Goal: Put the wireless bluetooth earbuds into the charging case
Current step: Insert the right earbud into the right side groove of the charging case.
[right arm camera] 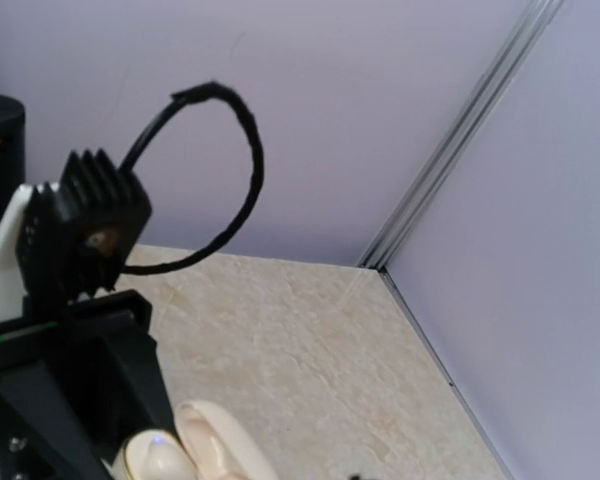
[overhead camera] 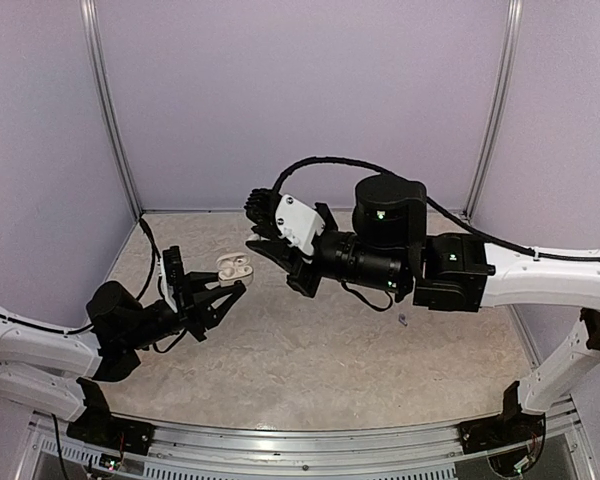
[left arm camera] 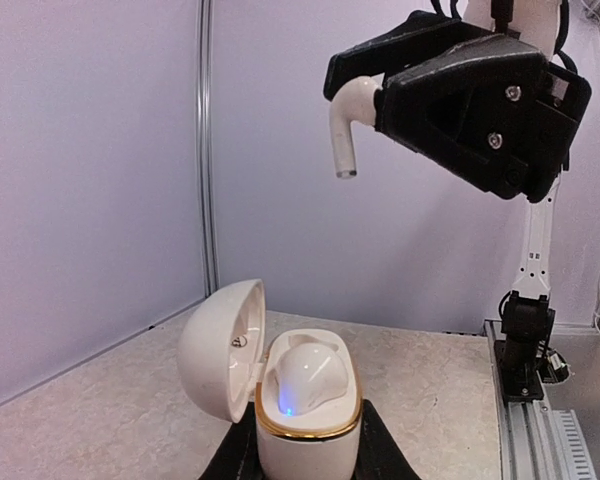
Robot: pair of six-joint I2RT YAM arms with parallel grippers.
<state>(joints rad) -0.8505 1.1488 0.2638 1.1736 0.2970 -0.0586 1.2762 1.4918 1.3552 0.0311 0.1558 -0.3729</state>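
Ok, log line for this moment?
left gripper: shut on charging case, lid open | right gripper: shut on earbud, stem down, above case | other earbud: seated in case

The charging case [left arm camera: 305, 455] is moulded in smooth, glossy white plastic, and its rim is trimmed with a polished gold-coloured metallic band [left arm camera: 310, 432]. The earbud [left arm camera: 348, 120] is finished in the same white gloss, with a metallic tip on the stem. The right gripper [left arm camera: 375, 92] is formed in matt black plastic and fastened with bright metal screws [left arm camera: 512, 93]. The table [overhead camera: 310, 350] is surfaced in a pale stone pattern with a faint sheen.
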